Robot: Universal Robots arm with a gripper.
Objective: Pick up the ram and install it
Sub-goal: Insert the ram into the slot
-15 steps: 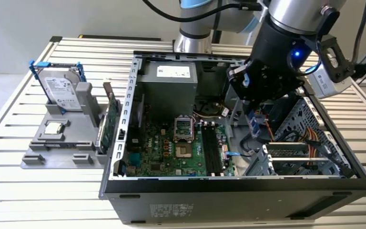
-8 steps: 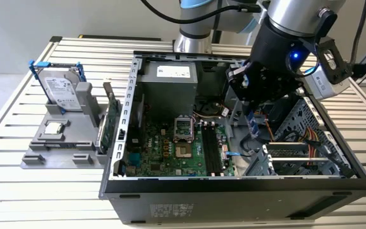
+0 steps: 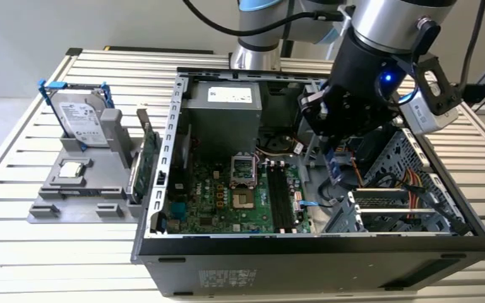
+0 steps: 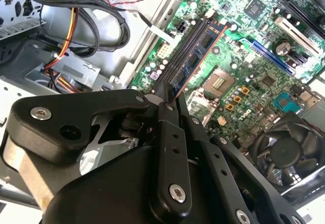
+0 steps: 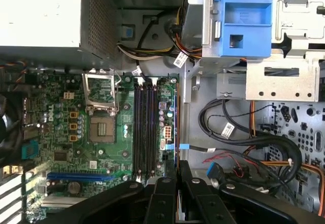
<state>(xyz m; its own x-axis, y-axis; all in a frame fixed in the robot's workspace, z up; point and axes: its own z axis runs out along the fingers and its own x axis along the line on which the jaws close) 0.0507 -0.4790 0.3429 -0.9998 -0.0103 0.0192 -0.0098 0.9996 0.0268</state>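
Above the motherboard [image 5: 61, 132], my gripper [image 4: 169, 101] is clamped on the ram [image 4: 200, 51]; its long axis lies parallel to the memory slots [image 5: 144, 127], offset toward the drive cage [image 5: 244, 26]

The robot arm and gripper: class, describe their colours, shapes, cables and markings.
The arm is a silver-grey tube ending in a black wrist section with a small blue light. Black cables loop beside it, and a light-grey unit is bracketed to its side. The gripper is matte black, built of jointed link bars fastened with silver screws.
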